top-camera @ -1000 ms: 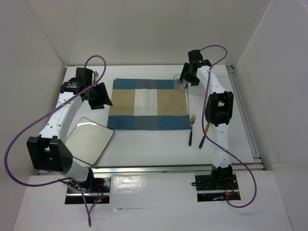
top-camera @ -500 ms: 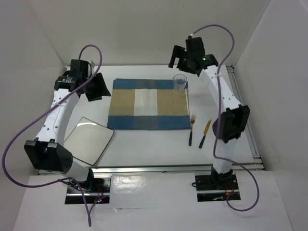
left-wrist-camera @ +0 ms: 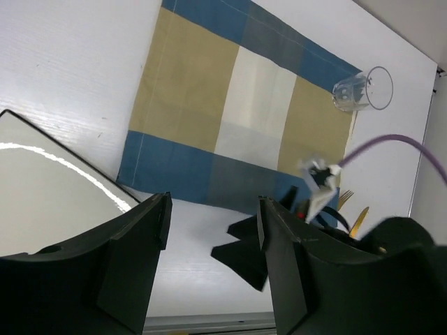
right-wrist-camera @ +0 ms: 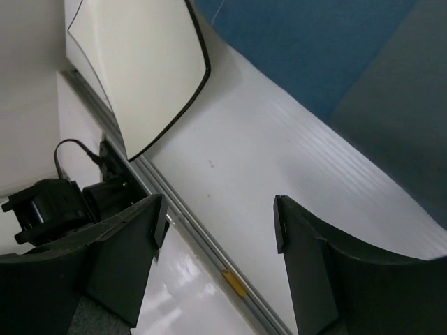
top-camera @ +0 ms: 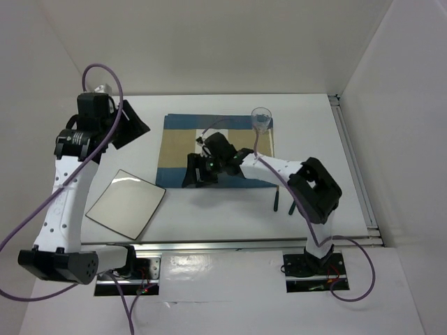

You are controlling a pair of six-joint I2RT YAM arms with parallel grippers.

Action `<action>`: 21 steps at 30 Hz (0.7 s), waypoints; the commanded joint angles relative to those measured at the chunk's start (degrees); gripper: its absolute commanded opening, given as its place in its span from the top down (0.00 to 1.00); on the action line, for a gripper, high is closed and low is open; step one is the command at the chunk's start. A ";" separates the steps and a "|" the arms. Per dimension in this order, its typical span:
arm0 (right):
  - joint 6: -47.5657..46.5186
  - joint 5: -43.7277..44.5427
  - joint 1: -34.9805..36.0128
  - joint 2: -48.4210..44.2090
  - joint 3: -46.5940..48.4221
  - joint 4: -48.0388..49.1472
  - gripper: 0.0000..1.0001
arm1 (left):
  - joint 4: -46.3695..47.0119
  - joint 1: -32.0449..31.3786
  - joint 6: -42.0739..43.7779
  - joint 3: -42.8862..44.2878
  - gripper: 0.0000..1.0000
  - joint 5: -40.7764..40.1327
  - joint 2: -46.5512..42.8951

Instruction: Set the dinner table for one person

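Right hand (top-camera: 197,176) swung over placemat (top-camera: 178,143) — empty.

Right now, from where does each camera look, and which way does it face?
Top external: fixed above and behind the bases, looking down on the dinner table; the left arm and right arm show whole.
Left wrist: on the left arm, looking down at the placemat, glass and a plate corner; its own fingers frame the bottom.
Right wrist: on the right arm reaching across the placemat, facing the plate; its own fingers at the bottom.
Shared: both wrist views show the plate and placemat.
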 commanded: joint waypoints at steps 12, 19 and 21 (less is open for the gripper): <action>14.62 -6.08 6.06 18.43 5.05 24.07 0.25 | -1.57 -0.05 -3.70 -1.05 0.31 0.68 -5.82; 16.92 -5.03 6.60 23.88 8.73 26.89 0.29 | -1.57 -0.05 -3.17 -1.58 0.30 0.68 -6.87; 16.92 -4.24 7.12 25.46 9.80 26.90 0.30 | -2.19 -0.05 -3.17 -1.58 0.30 0.68 -6.87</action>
